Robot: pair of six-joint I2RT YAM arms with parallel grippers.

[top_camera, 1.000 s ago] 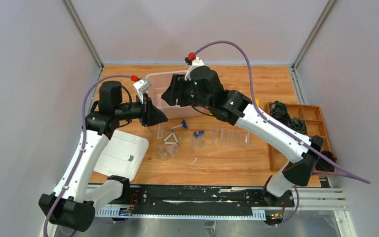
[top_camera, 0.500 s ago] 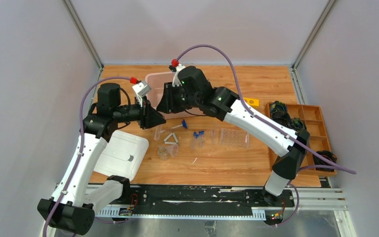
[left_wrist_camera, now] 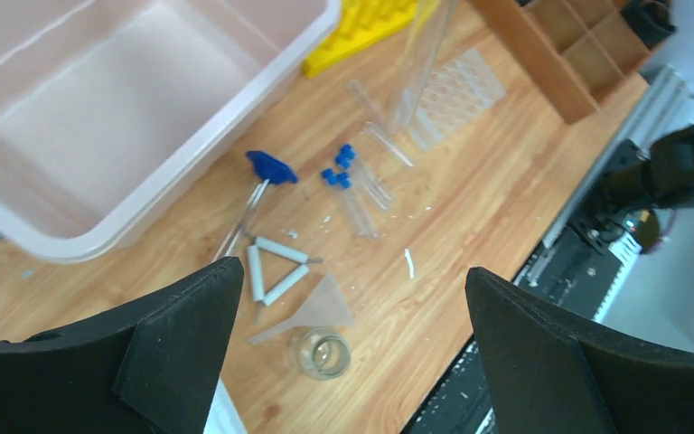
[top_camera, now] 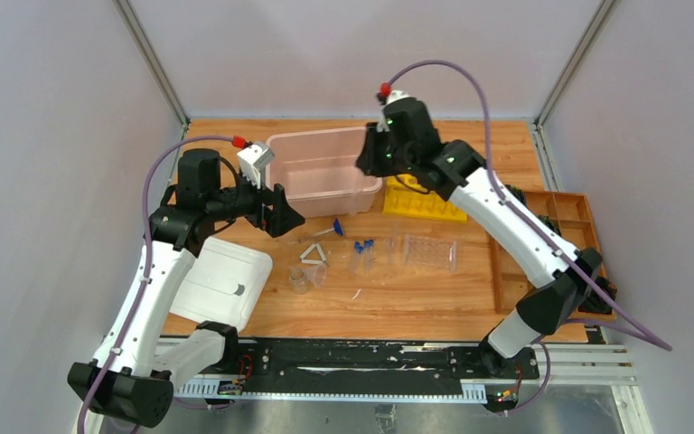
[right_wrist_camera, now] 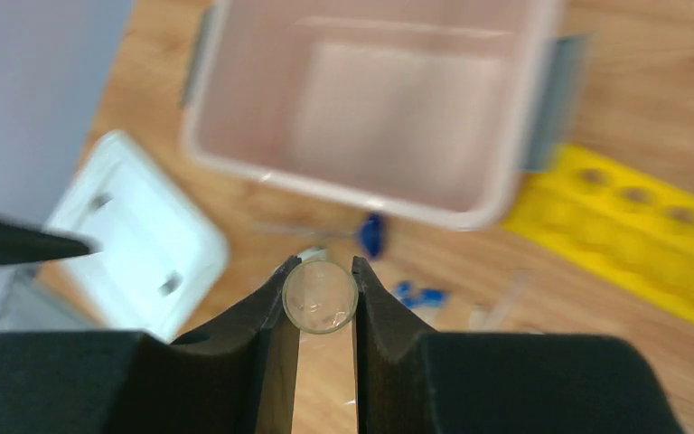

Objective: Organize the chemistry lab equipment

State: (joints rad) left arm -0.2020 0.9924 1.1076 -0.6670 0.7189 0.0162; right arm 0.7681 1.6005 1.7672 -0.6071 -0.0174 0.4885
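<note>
The right gripper (right_wrist_camera: 322, 268) pinches a small round clear piece (right_wrist_camera: 320, 298), seen end-on and blurred, perhaps a tube. Beyond its fingertips sits the pink bin (right_wrist_camera: 375, 99), which looks empty. The left gripper (left_wrist_camera: 351, 276) is spread wide and holds nothing. Below, between its fingers, lie the white triangle (left_wrist_camera: 271, 269), the blue-capped tubes (left_wrist_camera: 348, 185) and a clear cup (left_wrist_camera: 321, 351).

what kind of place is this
Probably a robot test cell staged as a lab bench: plain walls enclose a wooden table, with blue-capped tubes, a yellow rack and a pink bin.
</note>
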